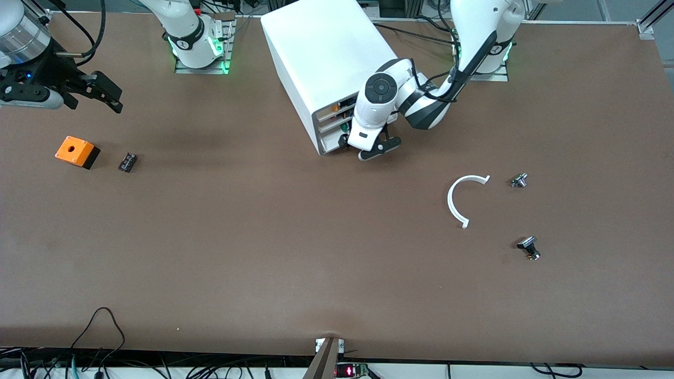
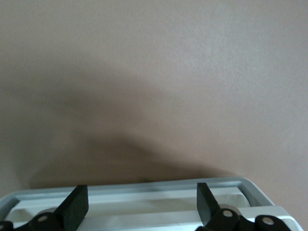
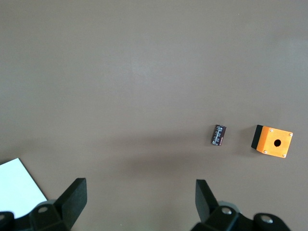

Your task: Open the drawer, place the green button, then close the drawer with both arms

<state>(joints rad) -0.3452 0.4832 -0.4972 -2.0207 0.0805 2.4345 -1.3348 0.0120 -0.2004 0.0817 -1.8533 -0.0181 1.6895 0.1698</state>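
Note:
The white cabinet (image 1: pixel 326 58) stands near the robots' bases, between them. Its lowest drawer (image 1: pixel 333 145) shows as a white tray rim in the left wrist view (image 2: pixel 144 188). My left gripper (image 1: pixel 378 150) is open at the cabinet's drawer front, its fingers (image 2: pixel 77 204) standing over the tray's rim and holding nothing; it also shows in the left wrist view (image 2: pixel 142 198). My right gripper (image 1: pixel 102 93) is open and empty, up over the table at the right arm's end, and shows in the right wrist view (image 3: pixel 139 202). No green-capped button shows clearly.
An orange box with a hole (image 1: pixel 76 151) and a small black part (image 1: pixel 127 162) lie under the right gripper's area, also in the right wrist view (image 3: pixel 272 141). A white C-shaped piece (image 1: pixel 459 197) and two silver-black buttons (image 1: pixel 519 180) (image 1: pixel 529 247) lie toward the left arm's end.

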